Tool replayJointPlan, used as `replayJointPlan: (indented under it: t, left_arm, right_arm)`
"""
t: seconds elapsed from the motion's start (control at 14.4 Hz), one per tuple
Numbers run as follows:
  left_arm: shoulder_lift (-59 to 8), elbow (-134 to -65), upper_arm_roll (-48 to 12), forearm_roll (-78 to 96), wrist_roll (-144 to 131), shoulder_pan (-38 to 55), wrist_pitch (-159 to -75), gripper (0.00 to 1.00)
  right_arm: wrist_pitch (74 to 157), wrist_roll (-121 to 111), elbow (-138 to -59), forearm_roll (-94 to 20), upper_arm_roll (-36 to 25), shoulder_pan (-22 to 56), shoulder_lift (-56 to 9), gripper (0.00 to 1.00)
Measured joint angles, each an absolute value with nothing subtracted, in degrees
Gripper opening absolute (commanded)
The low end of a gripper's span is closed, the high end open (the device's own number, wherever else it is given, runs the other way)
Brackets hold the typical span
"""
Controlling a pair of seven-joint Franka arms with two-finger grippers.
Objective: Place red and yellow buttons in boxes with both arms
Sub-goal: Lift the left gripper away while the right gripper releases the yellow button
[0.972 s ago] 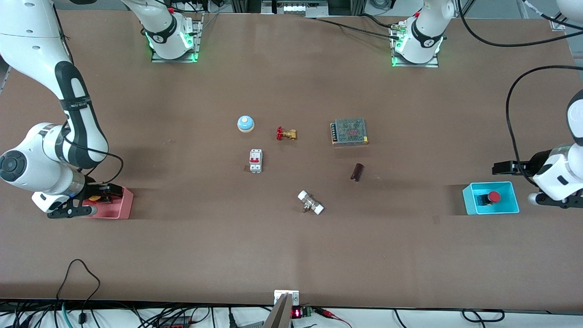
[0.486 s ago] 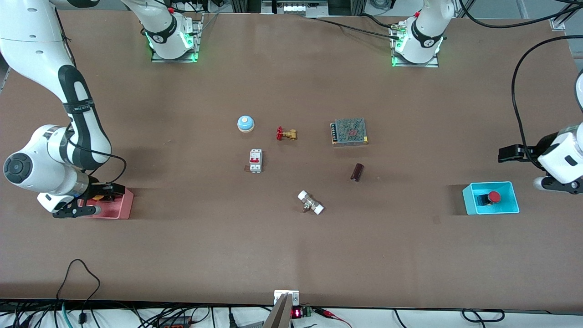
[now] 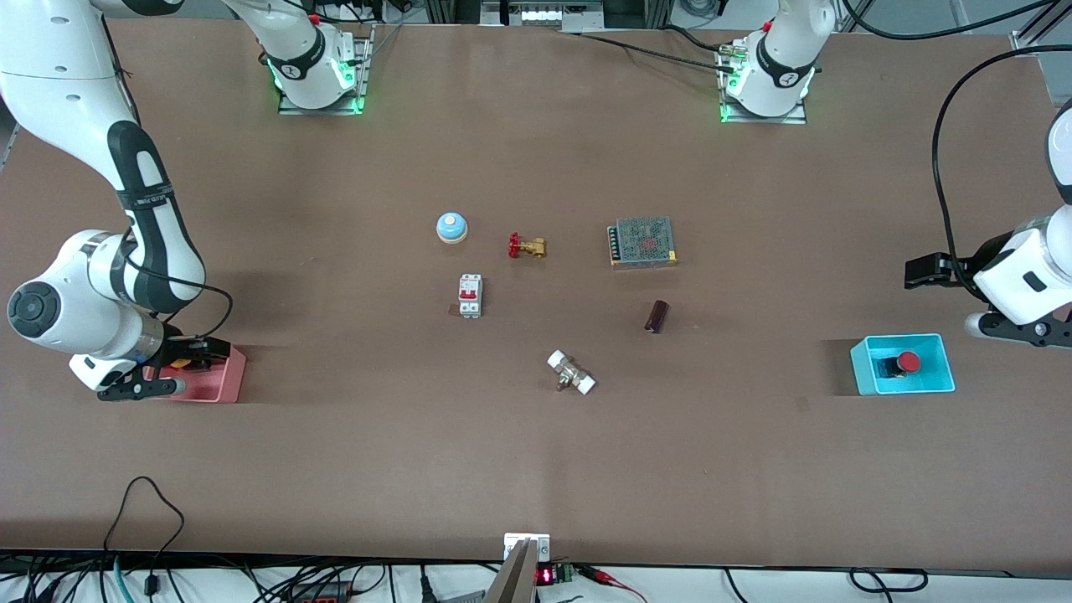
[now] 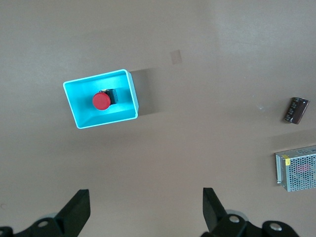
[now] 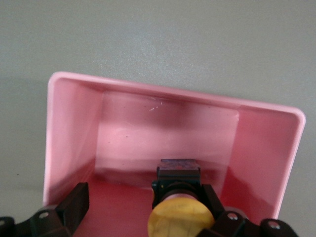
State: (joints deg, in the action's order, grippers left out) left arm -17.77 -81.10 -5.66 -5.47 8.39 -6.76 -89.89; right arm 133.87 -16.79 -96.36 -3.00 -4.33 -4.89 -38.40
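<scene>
yellow button (image 5: 180, 219) between right gripper (image 5: 143, 210) fingers | in pink box (image 5: 123, 133)

Light: even and bright across the desk (image 3: 536, 469), coming from overhead.
Shadows: soft and short; one lies on the desk beside the cyan box (image 3: 903, 364), another beside the pink box (image 3: 219, 374).
Glow: green lamps shine at both arm bases along the desk's top edge.
Glare: faint sheen on the pink box's inner wall (image 5: 163, 133).
Focus: front view sharp; in the right wrist view the yellow button (image 5: 180, 219) is soft.
Colour: left wrist view pale and washed out.
</scene>
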Motion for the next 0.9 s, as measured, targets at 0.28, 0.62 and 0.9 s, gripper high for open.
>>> replayJointPlan:
  t: [0.28,0.62,0.9]
  left_arm:
    - [-16.16,-81.19,-3.93,-5.15,8.39,-4.50,-89.86,1.00]
    - [-8.46,-85.33,-1.37,-0.97,8.34,-2.48,-89.60,1.00]
    - [-7.49,-87.37,-0.19,-0.83,8.34,-1.86,-89.75,1.00]
  right_arm:
    - [133.87,-16.79,-96.40,-3.01,-4.34,-4.94,-38.68,1.00]
    - [134.07,-16.79,-96.41,-3.01,-4.34,-4.98,-38.94,1.00]
    - [134.36,-16.86,-96.20,-3.01,-4.40,-5.13,-38.92,1.00]
